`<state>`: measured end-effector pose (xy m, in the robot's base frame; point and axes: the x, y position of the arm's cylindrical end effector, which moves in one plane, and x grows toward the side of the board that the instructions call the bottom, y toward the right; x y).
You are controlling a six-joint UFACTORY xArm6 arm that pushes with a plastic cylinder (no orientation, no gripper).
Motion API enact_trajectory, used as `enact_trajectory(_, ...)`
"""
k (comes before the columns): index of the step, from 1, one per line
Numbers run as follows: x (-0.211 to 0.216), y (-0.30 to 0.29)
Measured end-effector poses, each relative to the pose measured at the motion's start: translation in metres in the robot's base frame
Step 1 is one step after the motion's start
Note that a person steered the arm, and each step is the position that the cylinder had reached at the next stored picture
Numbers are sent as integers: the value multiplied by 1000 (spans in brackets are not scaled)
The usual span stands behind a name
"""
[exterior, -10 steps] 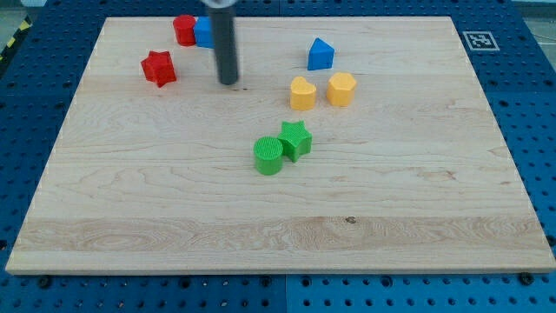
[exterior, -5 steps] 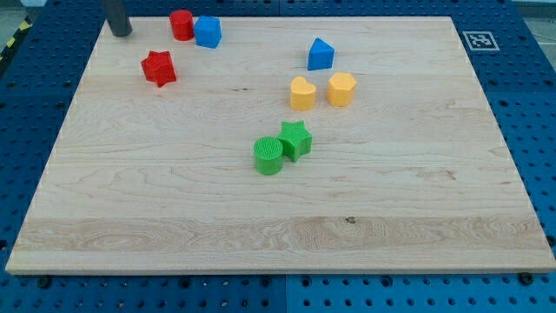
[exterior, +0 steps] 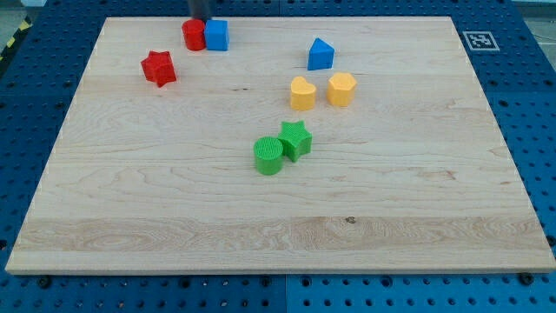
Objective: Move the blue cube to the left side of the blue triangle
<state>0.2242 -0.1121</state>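
My tip (exterior: 199, 19) shows at the view's top edge, the dark rod rising out of frame.

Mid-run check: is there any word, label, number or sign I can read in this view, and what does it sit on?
No readable words, brands or numbers.
One sign only: a black-and-white square marker on the blue pegboard beyond the wooden board's top right corner; it bears a pattern, not text.
The blocks carry no lettering.

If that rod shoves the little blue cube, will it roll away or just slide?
Probably slide: the blue cube has flat faces and sits flat on the smooth wooden board. It looks small and rigid, likely light. The red cylinder touches it, so both may move together. My tip is just behind them.
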Motion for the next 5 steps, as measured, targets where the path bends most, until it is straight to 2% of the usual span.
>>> enact_trajectory(1, 45, 8)
enact_trajectory(3, 52, -2)
enact_trajectory(4, 74, 1)
enact_trajectory(5, 78, 51)
